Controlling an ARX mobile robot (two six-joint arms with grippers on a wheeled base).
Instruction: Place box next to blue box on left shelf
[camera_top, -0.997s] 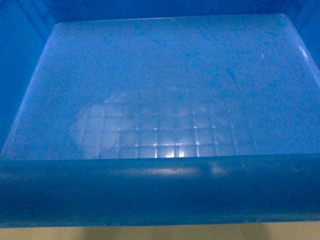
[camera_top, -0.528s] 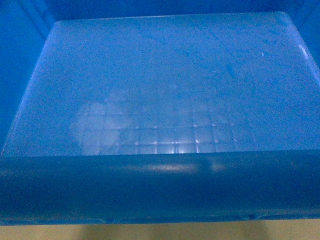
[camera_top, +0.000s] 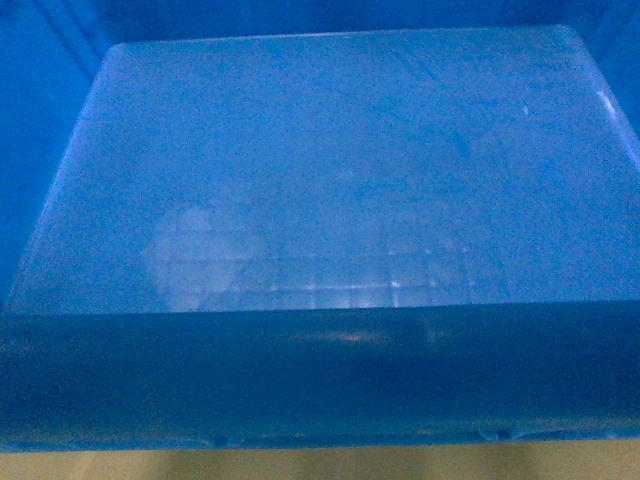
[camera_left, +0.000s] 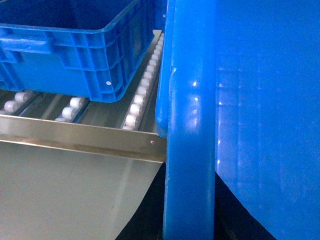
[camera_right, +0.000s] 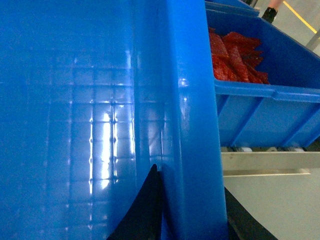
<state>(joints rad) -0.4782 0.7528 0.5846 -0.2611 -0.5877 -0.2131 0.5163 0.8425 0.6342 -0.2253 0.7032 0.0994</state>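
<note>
In the head view we see the box (camera_top: 330, 170) filling the frame, its near rim across the bottom. In the left wrist view its rim runs down the centre, beside a second blue crate (camera_left: 70, 50) on the left shelf (camera_left: 140, 95) at upper left (white rollers showing). In the right wrist view a dark tool finger (camera_right: 145, 210) straddles the rim at the bottom; a crate of red items (camera_right: 250, 85) sits at upper right. We cannot tell either tool's grip.
</note>
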